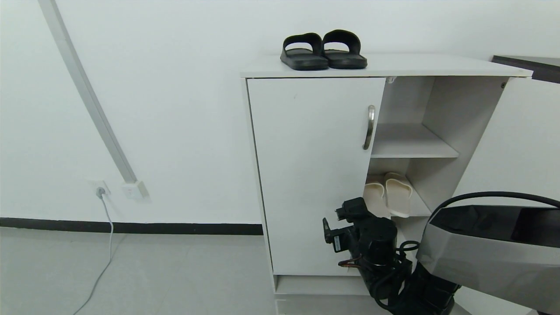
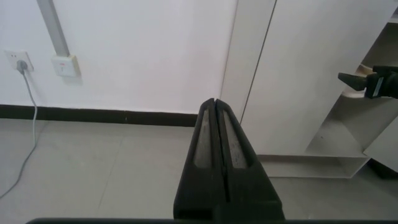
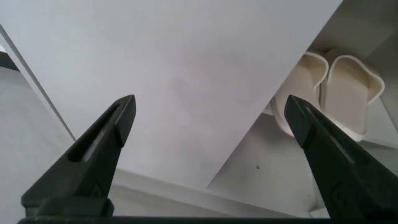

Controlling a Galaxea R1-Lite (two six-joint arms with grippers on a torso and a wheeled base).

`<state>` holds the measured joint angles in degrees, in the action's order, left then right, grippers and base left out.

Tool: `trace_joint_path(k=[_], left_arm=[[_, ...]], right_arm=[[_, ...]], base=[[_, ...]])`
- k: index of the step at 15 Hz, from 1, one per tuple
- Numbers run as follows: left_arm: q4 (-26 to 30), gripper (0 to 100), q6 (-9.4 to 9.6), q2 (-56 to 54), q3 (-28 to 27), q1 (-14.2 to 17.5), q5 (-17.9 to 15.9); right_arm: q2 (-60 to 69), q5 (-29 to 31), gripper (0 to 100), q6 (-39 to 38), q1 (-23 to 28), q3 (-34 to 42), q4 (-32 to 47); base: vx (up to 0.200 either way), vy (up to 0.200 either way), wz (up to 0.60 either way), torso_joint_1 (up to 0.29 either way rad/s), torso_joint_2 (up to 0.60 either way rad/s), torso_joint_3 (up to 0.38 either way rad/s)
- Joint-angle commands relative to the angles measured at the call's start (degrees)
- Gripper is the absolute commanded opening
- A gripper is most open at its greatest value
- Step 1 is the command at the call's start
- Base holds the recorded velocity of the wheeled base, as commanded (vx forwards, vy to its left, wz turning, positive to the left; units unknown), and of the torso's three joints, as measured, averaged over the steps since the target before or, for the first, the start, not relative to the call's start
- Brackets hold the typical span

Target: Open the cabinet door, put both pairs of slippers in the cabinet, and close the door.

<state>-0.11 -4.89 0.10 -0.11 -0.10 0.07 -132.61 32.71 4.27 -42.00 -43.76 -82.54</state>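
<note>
Open white cabinet [image 1: 315, 175] by a white wall: black slippers [image 1: 323, 50] on top, cream slippers [image 1: 388, 194] shelved inside; right end effector [image 3: 208, 109] spread wide, left end effector [image 2: 215, 106] clenched empty over grey floor [image 1: 175, 271].

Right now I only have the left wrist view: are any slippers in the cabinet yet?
Observer: Yes, the cream slippers lie on the second shelf down, in the open right half.
Operator: And the black pair?
Observer: The black slippers sit on the cabinet top, above the closed door.
Operator: Is the right gripper holding anything?
Observer: No, the right gripper is open and empty.
</note>
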Motion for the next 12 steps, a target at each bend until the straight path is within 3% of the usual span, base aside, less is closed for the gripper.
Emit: trace_joint_path(k=[1, 5, 12], left_arm=[[-0.07, 0, -0.03, -0.01, 0.02, 0.01, 0.01], [-0.07, 0, -0.03, -0.01, 0.02, 0.01, 0.01], [-0.07, 0, -0.03, -0.01, -0.07, 0.01, 0.01]], right_arm=[[0.07, -0.01, 100, 0.13, -0.28, 0.17, -0.16], [-0.02, -0.01, 100, 0.13, -0.37, 0.26, -0.16], [-0.02, 0.08, 100, 0.13, -0.54, 0.35, -0.16]], base=[[0.0, 0.0, 0.0, 0.017, -0.1, -0.105], [0.0, 0.0, 0.0, 0.03, -0.34, -0.305], [0.0, 0.0, 0.0, 0.111, -0.45, -0.342]])
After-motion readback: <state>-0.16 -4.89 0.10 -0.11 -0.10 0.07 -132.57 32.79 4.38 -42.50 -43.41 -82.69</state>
